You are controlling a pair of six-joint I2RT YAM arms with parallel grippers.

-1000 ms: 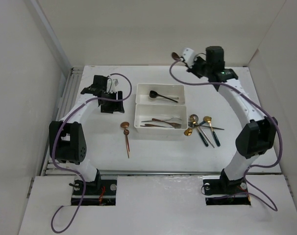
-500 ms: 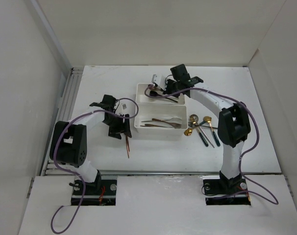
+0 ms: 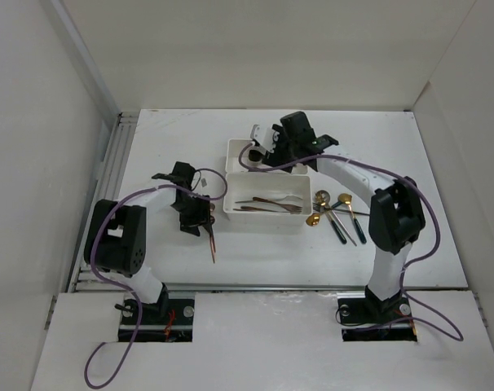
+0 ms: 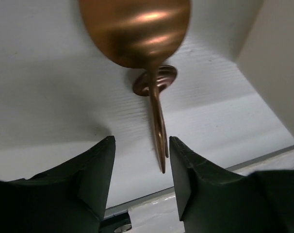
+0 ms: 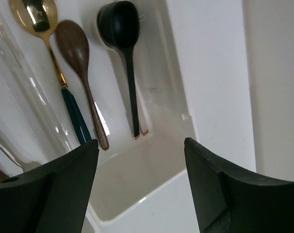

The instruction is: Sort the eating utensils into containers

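Clutter is light: loose utensils [image 3: 338, 213], gold spoons and green-handled pieces, lie in a bunch on the bench [image 3: 149, 147] just right of the near tray [image 3: 229, 204], toward the right edge. Left of that tray two copper spoons lie together, their handles pointing at the near edge. The tray's left wall stands just beside the left tool [image 4: 141, 145], which straddles the handles with jaws apart, not clenched on them.

A second ago that tool hung nearer the far left corner, and the right tool [image 5: 140, 145] was high over the far edge, clenched on a brown spoon [image 5: 72, 43]. Now the right tool hangs released over the far tray [image 5: 173, 73], with nothing between its fingers.

The far tray holds the brown spoon, a black spoon [image 5: 120, 29] and a gold spoon [image 5: 35, 14] with a green handle, side by side. The near tray holds several copper and silver pieces lying lengthwise.
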